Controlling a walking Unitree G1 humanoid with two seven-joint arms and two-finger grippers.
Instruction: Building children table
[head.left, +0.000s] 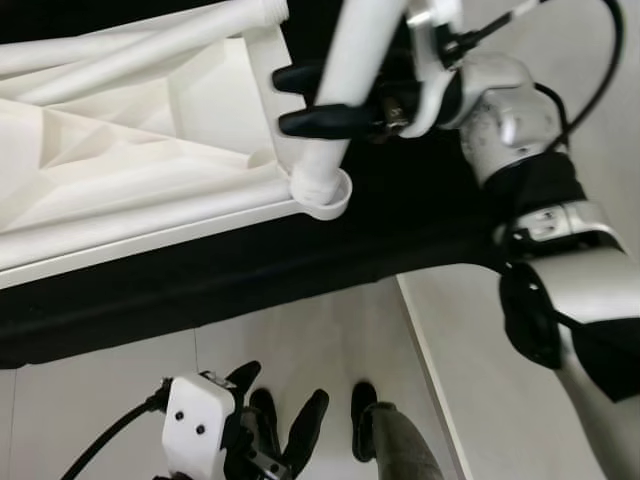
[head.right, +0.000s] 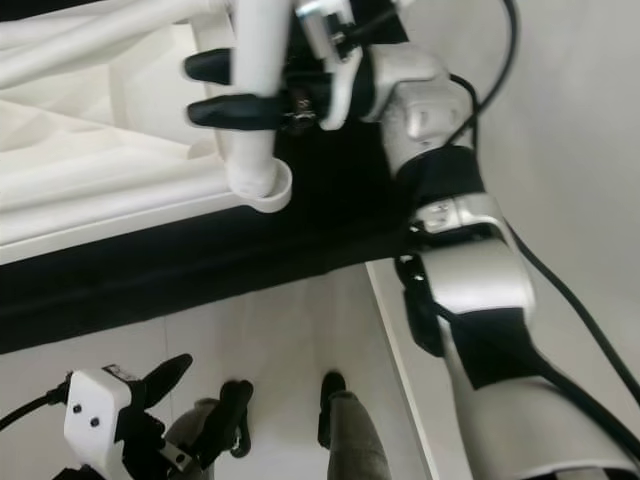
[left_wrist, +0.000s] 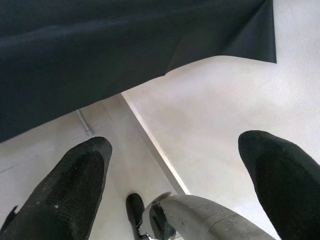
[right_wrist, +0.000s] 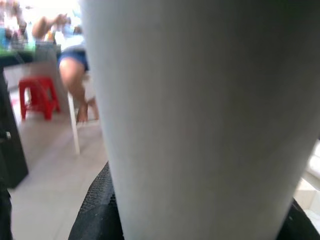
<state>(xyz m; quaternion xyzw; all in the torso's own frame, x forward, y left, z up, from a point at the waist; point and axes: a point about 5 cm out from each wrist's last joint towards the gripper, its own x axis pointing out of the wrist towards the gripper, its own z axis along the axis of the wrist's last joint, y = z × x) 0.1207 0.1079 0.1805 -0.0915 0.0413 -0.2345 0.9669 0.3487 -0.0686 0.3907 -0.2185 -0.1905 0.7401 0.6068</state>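
Black cloth covers the work table under the upturned white tabletop (head.left: 130, 170). At its corner socket (head.left: 322, 192), the right hand (head.left: 335, 100) clamps a white leg (head.left: 350, 70); press it straight down, kept upright. Low over pale tiles, the left hand (left_wrist: 175, 185) hangs spread and empty. No writing is legible.

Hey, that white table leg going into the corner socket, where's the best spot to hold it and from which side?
Grip the white table leg on its plain round shaft, above the corner socket, fingers across it from the robot's right, as the right gripper does now. The upturned tabletop blocks the left side, and a hold near the socket would likely get in the way of seating. The left gripper hangs open, low.
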